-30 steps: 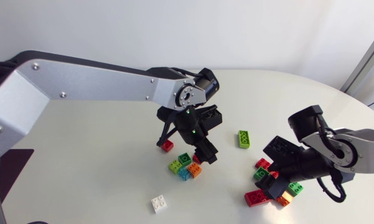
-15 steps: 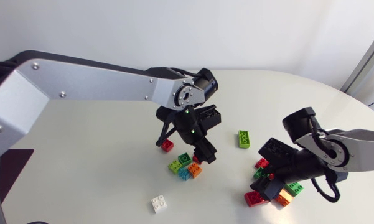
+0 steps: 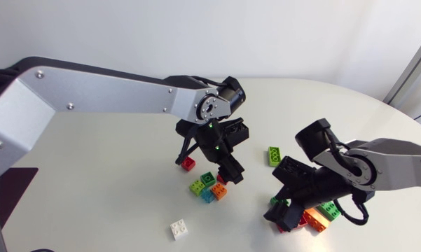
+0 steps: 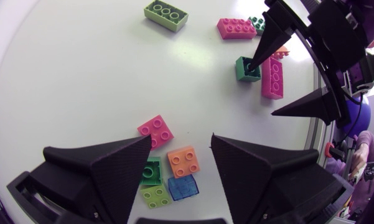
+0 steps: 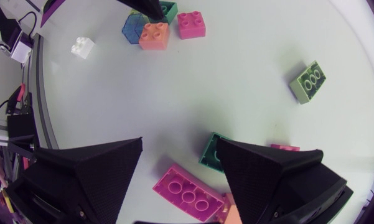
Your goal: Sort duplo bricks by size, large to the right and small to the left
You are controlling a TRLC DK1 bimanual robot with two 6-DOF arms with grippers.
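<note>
Bricks (image 3: 188, 164) of glossy plastic with round studs lie on a smooth white worktop (image 3: 112, 140). The left gripper (image 3: 207, 171), fingers apart and holding nothing, stands over a cluster (image 3: 208, 187) at the worktop's middle: orange brick (image 4: 184, 162), lime square (image 4: 156, 196), and blue brick (image 4: 183, 186), which looks half clear in the left wrist view. The right gripper (image 5: 179, 142), also spread, hangs over a pile (image 3: 315, 218) nearer the right edge. A dark green square (image 5: 210, 152) is just beside one finger. A long lime brick (image 3: 274, 156) lies between both groups. A white brick (image 5: 81, 47) shows in head and right wrist views only.
</note>
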